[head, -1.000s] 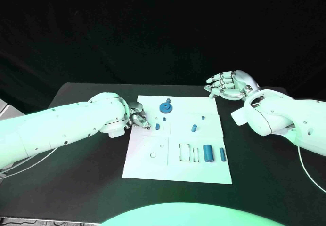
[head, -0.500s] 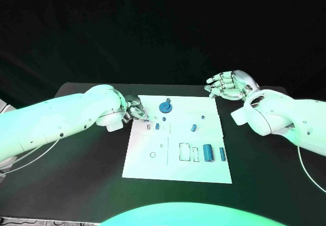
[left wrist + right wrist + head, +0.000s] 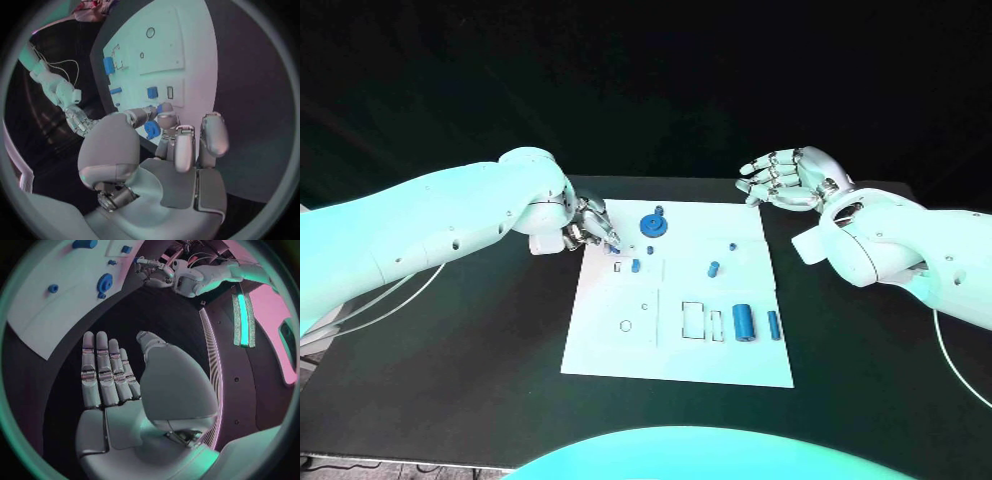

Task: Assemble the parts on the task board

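Parts: small blue peg (image 3: 152, 130) pinched in left hand (image 3: 584, 228) fingertips over task board (image 3: 678, 350) far-left corner; looks light, rigid, slick, so grip its sides. Blue gear (image 3: 652, 226), cylinders (image 3: 743, 325) sit on board. Right hand (image 3: 788, 178) hovers off far-right corner, fingers spread, holding nothing.

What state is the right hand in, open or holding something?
Open. The right hand holds nothing: fingers straight, palm bare, over the black table beside the white board.
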You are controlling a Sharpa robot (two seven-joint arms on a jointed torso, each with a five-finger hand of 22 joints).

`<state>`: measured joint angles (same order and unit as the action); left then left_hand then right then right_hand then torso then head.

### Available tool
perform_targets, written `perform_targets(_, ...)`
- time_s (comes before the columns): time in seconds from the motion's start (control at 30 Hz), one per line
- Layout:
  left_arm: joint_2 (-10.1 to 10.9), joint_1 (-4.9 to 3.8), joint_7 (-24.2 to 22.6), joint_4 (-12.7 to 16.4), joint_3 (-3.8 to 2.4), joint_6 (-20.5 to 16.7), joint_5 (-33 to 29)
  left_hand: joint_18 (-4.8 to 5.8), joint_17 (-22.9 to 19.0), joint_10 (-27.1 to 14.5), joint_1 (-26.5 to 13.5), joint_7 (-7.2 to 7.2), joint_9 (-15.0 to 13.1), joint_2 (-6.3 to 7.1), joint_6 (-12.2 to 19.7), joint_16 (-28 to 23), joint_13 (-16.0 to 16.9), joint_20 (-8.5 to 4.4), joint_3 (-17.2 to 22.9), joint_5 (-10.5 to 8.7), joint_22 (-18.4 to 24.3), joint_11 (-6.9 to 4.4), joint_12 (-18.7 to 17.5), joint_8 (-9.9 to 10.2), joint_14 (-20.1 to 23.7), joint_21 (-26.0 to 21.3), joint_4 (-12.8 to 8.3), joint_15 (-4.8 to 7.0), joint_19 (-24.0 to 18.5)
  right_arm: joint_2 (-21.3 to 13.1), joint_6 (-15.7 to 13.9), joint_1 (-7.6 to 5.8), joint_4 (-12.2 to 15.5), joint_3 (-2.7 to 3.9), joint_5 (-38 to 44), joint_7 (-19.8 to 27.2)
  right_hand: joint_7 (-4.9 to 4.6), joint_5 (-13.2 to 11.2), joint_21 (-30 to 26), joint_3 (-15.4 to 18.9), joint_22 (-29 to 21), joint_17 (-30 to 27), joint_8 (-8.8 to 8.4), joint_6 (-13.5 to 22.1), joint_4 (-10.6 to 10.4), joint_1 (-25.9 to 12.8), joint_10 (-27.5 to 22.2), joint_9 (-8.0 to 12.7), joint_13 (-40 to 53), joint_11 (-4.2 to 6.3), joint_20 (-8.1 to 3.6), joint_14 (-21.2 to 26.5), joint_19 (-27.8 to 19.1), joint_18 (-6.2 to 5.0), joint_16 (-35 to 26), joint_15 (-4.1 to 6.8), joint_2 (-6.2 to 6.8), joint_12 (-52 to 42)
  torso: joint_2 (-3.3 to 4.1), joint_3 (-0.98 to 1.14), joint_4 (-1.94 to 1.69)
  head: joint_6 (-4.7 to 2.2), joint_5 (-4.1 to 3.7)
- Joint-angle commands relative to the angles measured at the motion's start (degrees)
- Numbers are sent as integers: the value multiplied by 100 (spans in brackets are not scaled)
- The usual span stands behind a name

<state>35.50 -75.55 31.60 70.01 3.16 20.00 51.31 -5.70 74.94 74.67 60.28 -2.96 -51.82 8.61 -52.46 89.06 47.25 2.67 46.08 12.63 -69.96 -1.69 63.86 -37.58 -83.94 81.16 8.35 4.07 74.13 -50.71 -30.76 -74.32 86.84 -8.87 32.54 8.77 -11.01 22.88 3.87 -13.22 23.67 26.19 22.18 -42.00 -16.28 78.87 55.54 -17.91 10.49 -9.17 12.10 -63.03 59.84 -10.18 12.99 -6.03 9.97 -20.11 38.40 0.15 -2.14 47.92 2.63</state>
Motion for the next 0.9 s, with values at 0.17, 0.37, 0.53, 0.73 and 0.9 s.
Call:
perform_targets(0.17,-209,-48,74,-277,51,482,83,106,1372,42,71,29,17,-40,-76,32,45,-23,963,74,-43,14,10,24,-569,34,-1037,38,30,21,54,5,-1,1,22,92,-230,28,-21,-41,-7,-8,25,18,7,-3,32,7,-7,-18,25,40,-33,-23,-27,-18,64,26,1,2,-7,36,16)
perform_targets(0.37,-284,-52,-31,-266,107,283,393,111,1369,53,65,29,23,-42,-88,31,58,-26,956,99,-66,14,18,32,-568,44,-1048,39,48,29,60,7,0,1,22,92,-229,30,-21,-44,-15,-11,28,15,8,-1,35,8,-15,-18,26,43,-36,-23,-33,-19,64,26,0,-6,-11,53,14)
perform_targets(0.53,-234,-48,-119,-80,147,106,721,111,1381,63,61,30,27,-44,-97,36,74,-29,953,119,-67,13,28,39,-571,45,-1058,39,48,27,58,13,4,1,85,94,-230,31,-21,-45,-20,-13,29,15,8,-2,36,9,-19,-18,27,44,-38,-23,-36,-19,64,26,-6,-2,-2,70,29)
perform_targets(0.73,-168,-29,-147,70,172,-79,858,111,1391,74,56,30,31,-45,-108,41,89,-32,950,146,-66,12,38,45,-574,46,-1068,39,47,21,59,19,8,1,114,96,-230,31,-21,-45,-23,-14,30,15,7,-3,36,10,-22,-19,28,45,-39,-23,-39,-20,65,27,-11,-9,-28,83,33)
perform_targets(0.9,-116,-6,-143,174,186,-87,891,111,1392,77,55,31,32,-46,-110,42,96,-32,950,150,-67,12,42,45,-574,46,-1069,39,47,28,63,22,5,1,121,97,-231,31,-21,-44,-29,-17,30,15,6,-6,36,12,-27,-19,28,46,-42,-23,-42,-21,67,27,-9,-10,-13,84,47)
